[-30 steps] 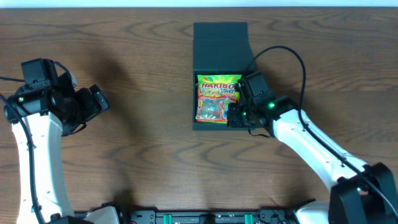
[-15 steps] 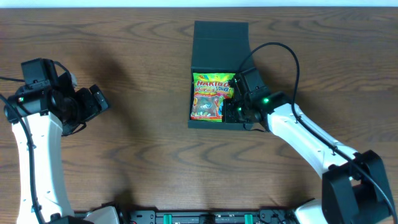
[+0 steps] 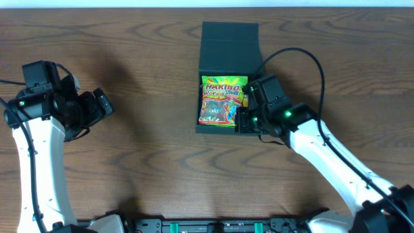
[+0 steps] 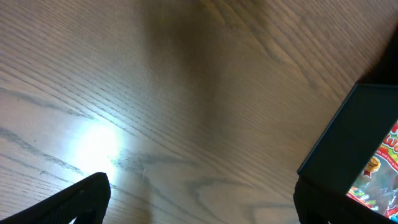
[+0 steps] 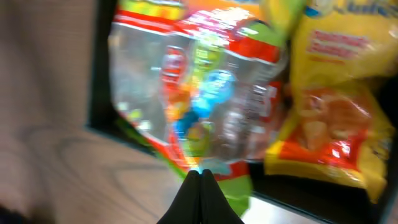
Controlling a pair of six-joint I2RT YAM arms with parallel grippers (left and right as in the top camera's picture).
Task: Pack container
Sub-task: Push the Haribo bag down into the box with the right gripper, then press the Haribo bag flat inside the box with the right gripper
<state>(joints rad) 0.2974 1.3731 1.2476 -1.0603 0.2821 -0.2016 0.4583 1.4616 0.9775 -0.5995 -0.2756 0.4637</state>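
Note:
The dark teal-green container (image 3: 229,46) stands open at the table's middle back, its flap lid lying flat away from me. A green and red Haribo packet (image 3: 223,100) lies on top inside. In the right wrist view the packet (image 5: 205,93) lies beside a yellow snack packet (image 5: 329,112) in the box. My right gripper (image 3: 244,111) is shut, its tips (image 5: 200,175) at the packet's green edge over the container's rim. My left gripper (image 3: 97,107) is open and empty at the left; its view (image 4: 202,211) shows bare wood and the container's corner (image 4: 348,149).
The wooden table (image 3: 149,162) holds nothing else in view. The right arm's black cable (image 3: 304,55) loops above the wrist, right of the lid.
The container with the packet slid slightly left and up between the earliest frame and now. My right gripper went left with it, then drew back a little to the right. The left arm is still.

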